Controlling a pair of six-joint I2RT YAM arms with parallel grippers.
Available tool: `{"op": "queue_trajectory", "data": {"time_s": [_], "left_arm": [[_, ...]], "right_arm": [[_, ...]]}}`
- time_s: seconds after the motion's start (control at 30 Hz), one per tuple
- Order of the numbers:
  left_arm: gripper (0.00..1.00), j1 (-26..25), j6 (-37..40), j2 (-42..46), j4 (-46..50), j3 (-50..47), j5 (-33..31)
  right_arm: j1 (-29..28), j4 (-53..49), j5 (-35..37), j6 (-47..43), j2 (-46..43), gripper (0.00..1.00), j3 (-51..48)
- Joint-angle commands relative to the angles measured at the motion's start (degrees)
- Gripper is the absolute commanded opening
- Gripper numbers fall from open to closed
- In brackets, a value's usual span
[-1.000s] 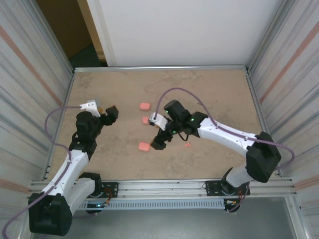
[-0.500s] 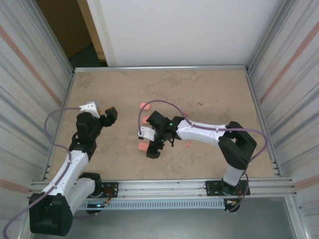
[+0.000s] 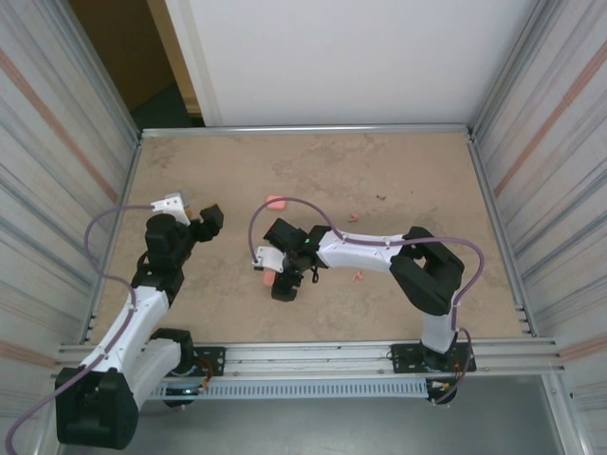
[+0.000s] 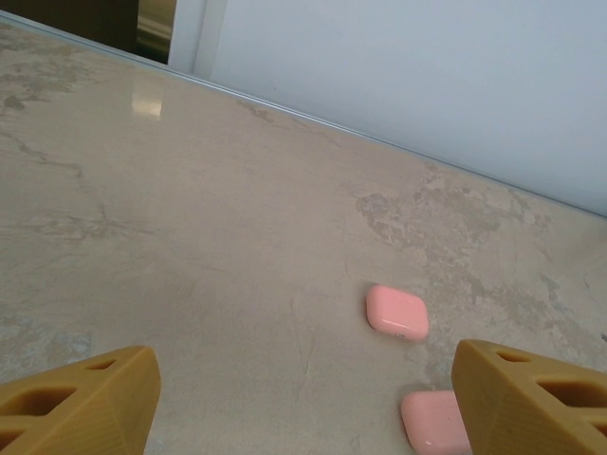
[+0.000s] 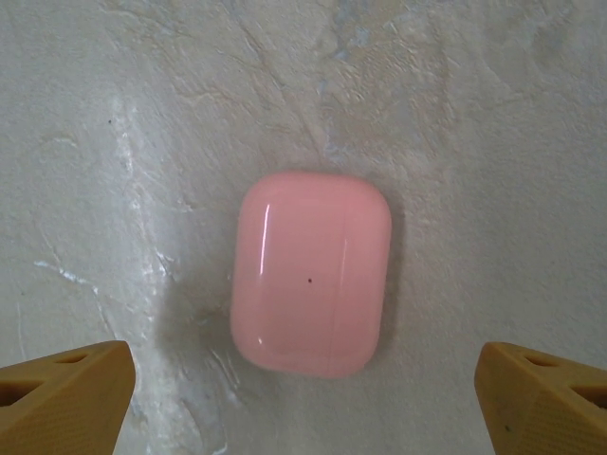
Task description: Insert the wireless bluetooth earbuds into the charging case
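A closed pink charging case (image 5: 311, 273) lies flat on the table, straight below my right gripper (image 5: 303, 398). The gripper is open, with a fingertip off each side of the case and nothing held. From above, the right gripper (image 3: 281, 282) covers most of that case (image 3: 266, 278). Two tiny pink earbuds lie on the table to its right. My left gripper (image 3: 207, 221) hovers open and empty at the left. Ahead of the left gripper (image 4: 308, 403) lie two more closed pink cases (image 4: 396, 312) (image 4: 434, 422).
Small specks (image 3: 353, 217) lie on the table mid-right. Metal rails edge the table, and corrugated walls close in on both sides.
The right arm swung left and toward the near edge, ending over the nearest pink case, its jaws narrowing slightly. The left arm stayed still.
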State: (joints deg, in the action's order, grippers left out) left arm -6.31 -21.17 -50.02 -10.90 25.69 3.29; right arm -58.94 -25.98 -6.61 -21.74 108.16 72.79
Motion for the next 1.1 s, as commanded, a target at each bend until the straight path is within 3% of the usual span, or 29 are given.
{"op": "queue_trajectory", "data": {"time_s": [0.0, 0.7, 1.07], "left_arm": [[0.81, 0.68, 0.61, 0.27, -0.88, -0.22, -1.14], [0.81, 0.88, 0.95, -0.25, -0.84, 0.05, -1.10], [0.82, 1.21, 1.30, 0.34, -0.20, 0.33, -0.69]], "right_arm": [[-0.65, -0.81, 1.93, -1.46, 1.66, 0.91, 1.84], [-1.62, 1.07, 4.69, -1.47, 7.20, 0.71, 3.74], [-1.22, 5.71, 7.40, -1.48, 4.13, 0.50, -0.04]]}}
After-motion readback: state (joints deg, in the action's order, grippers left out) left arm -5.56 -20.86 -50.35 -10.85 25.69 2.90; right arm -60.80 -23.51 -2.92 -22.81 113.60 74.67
